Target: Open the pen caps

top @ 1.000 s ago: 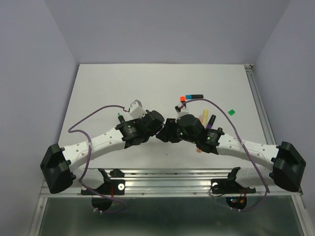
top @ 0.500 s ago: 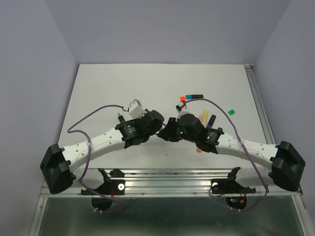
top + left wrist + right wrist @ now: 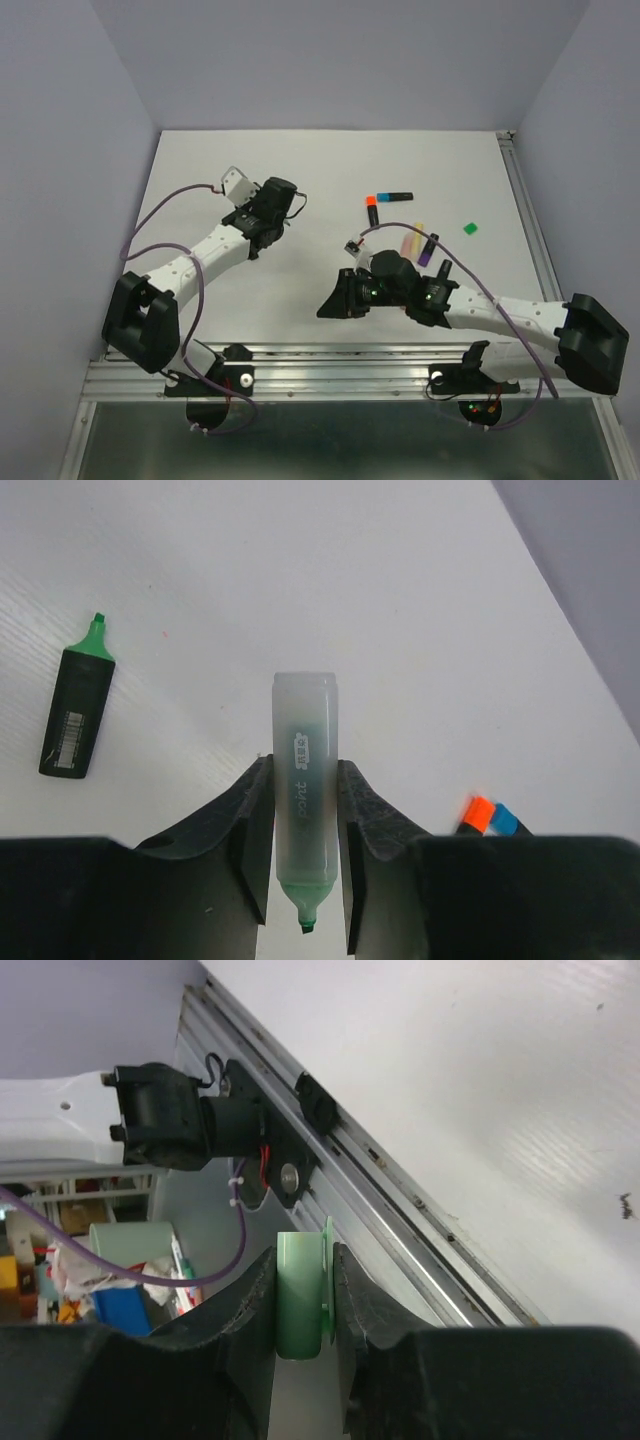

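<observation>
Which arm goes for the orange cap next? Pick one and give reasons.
Left, probably. The left gripper is nearer the orange cap, which shows in its wrist view; the right gripper sits by the table's near edge. Both must first drop the mint highlighter and mint cap.

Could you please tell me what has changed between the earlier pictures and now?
The two end effectors, joined at mid-table before, have parted. The left end effector swung off to the far left, shut on the mint pen, whose tip is now bare. The right end effector drew back toward the near edge, shut on the mint cap. The loose green cap and the black pen stayed put.
</observation>
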You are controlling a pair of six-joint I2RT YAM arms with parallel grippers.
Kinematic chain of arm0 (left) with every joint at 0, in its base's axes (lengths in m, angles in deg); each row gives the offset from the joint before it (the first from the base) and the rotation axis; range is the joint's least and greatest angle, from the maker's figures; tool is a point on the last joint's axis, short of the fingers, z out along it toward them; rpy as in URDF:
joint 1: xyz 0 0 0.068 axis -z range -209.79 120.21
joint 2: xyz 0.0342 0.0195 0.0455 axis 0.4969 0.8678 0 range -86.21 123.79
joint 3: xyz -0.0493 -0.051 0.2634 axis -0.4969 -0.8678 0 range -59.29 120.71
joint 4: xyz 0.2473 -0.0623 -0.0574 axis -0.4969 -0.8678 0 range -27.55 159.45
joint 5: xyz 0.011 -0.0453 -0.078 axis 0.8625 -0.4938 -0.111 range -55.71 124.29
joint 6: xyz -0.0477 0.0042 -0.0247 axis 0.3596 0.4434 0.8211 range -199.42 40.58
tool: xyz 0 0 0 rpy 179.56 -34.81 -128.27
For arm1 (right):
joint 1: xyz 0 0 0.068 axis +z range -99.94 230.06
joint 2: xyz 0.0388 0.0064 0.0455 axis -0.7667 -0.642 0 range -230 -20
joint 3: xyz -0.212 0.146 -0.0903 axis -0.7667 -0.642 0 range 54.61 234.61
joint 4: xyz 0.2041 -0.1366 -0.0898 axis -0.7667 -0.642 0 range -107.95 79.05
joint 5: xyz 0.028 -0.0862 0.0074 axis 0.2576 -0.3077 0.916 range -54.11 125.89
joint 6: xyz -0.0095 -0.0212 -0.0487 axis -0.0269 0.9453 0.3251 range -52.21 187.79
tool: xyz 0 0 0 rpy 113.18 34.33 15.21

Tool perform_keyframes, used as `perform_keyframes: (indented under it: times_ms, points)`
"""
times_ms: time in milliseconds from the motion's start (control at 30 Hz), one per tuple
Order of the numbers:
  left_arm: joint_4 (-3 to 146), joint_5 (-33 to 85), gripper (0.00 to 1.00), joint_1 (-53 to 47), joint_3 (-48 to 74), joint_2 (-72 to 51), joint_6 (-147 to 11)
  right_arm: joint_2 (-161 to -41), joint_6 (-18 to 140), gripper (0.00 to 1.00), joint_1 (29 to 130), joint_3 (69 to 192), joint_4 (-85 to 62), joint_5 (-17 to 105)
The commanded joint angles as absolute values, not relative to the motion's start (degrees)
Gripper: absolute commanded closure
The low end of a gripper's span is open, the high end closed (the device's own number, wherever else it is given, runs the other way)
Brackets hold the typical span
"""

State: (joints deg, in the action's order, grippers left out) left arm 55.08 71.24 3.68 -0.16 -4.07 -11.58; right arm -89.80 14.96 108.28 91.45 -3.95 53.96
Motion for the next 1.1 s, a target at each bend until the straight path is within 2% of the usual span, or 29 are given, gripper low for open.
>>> perform_keyframes:
  times_ms: [0,133,233,400,667,767,967,1067]
  points:
    - [58.2,74.1,1.00,2.6,4.3,-5.6,-21.1,-85.7,16.0,0.99,108.4,91.8,-5.7,51.6]
    - [63.2,68.7,1.00,2.4,3.5,-4.2,-37.5,-84.5,17.6,0.99,108.1,96.7,-19.9,39.0]
    - [59.2,66.6,1.00,2.1,5.0,-0.2,-40.5,-83.9,18.8,0.99,104.6,98.3,-26.7,33.4]
    - [55.3,65.3,1.00,1.9,5.8,7.5,-39.3,-82.5,23.2,0.99,90.7,97.4,-28.8,34.7]
    - [47.7,69.3,1.00,0.3,10.4,15.7,-38.0,-85.4,33.9,0.99,69.8,102.4,-37.7,26.6]
    - [47.7,69.1,0.91,-0.3,10.1,16.8,-37.9,-89.4,35.9,0.99,62.1,103.6,-37.5,25.3]
    - [47.8,69.2,0.82,-0.7,9.5,19.0,-37.8,-101.1,35.7,0.99,48.7,106.3,-37.8,23.8]
    - [47.7,69.9,0.78,-1.1,9.3,20.0,-37.7,-106.1,35.9,0.99,44.5,106.8,-37.9,27.0]
